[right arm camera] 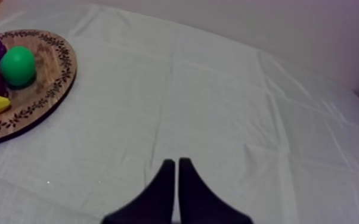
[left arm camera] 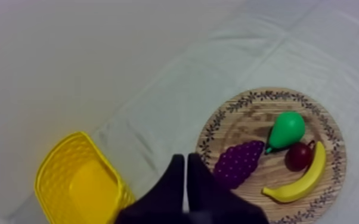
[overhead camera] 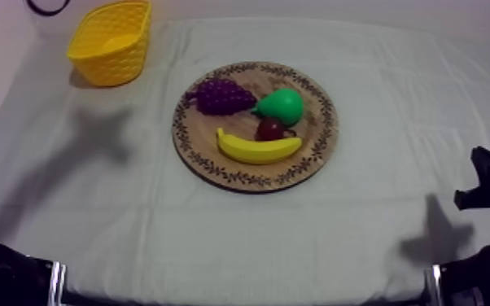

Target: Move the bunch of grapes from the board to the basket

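The surface (overhead camera: 378,203) wears a grey-white cloth, softly creased. On it lies the round wooden board (overhead camera: 203,138), flat, its rim ringed with a dark leaf pattern. The yellow basket (overhead camera: 114,69), lattice-walled plastic, stands near the far left corner. On the board lie a smooth curved banana (overhead camera: 258,148), the knobbly purple bunch of grapes (overhead camera: 222,96), a glossy green pear (overhead camera: 282,106) and a small red fruit (overhead camera: 270,128). The grapes lie on the board's basket side, just beside the pear. The left jaws, pressed together in a wedge, hang between basket and board, high above the table and well away from the grapes. The right jaws, likewise together, hang over bare cloth, well apart from the grapes.
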Tool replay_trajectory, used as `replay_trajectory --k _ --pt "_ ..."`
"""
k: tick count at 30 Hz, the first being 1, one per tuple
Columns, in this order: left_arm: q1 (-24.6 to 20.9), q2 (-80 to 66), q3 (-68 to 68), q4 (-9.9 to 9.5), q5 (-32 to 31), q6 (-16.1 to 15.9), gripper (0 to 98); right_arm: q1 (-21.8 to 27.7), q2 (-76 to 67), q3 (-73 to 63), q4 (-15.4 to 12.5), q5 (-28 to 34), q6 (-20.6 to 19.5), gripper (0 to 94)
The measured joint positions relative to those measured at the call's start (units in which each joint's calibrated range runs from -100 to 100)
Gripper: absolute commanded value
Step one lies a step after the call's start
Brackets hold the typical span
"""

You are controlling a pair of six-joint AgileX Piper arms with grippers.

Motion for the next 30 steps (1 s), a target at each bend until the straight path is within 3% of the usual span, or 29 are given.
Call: replay_trajectory --k 14,30 --pt "0.1 16.8 -12.1 0.78 -0.5 0.5 0.0 0.0 0.0 0.0 0.0 0.0 0.0 0.5" --pt "-0.2 22.5 -12.7 3.34 -0.4 -2.9 0.0 0.0 0.0 0.0 0.0 0.0 0.0 0.5"
